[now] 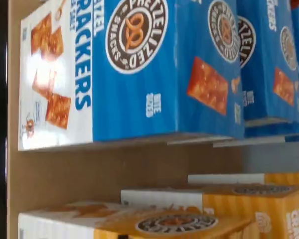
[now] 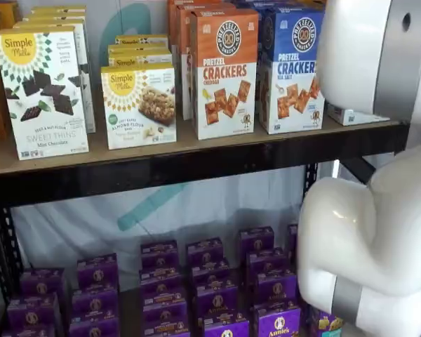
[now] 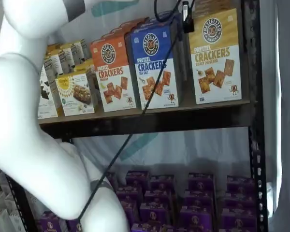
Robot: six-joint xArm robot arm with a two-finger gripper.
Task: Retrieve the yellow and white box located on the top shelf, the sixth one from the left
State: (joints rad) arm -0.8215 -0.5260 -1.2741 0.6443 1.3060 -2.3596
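Observation:
The yellow and white box [image 3: 215, 56] stands at the right end of the top shelf [image 3: 183, 121], right of a blue cracker carton [image 3: 152, 65]. More yellow cartons stand in a row behind it. In the wrist view the yellow row [image 1: 239, 206] and the blue row [image 1: 139, 69] show with a strip of bare shelf board [image 1: 114, 167] between them. My gripper [image 3: 186, 17] shows only as a black piece hanging from the view's top edge with a cable beside it, in front of the yellow box's upper left corner. No gap between the fingers shows. In a shelf view the arm [image 2: 379, 210] hides the box.
An orange-topped cracker carton [image 3: 113, 72] [image 2: 223, 74] stands left of the blue one [image 2: 291, 70]. White sunburst-logo cartons [image 2: 42, 91] fill the shelf's left. Purple boxes [image 2: 210, 288] fill the lower shelf. A black upright [image 3: 253, 96] stands right of the yellow box.

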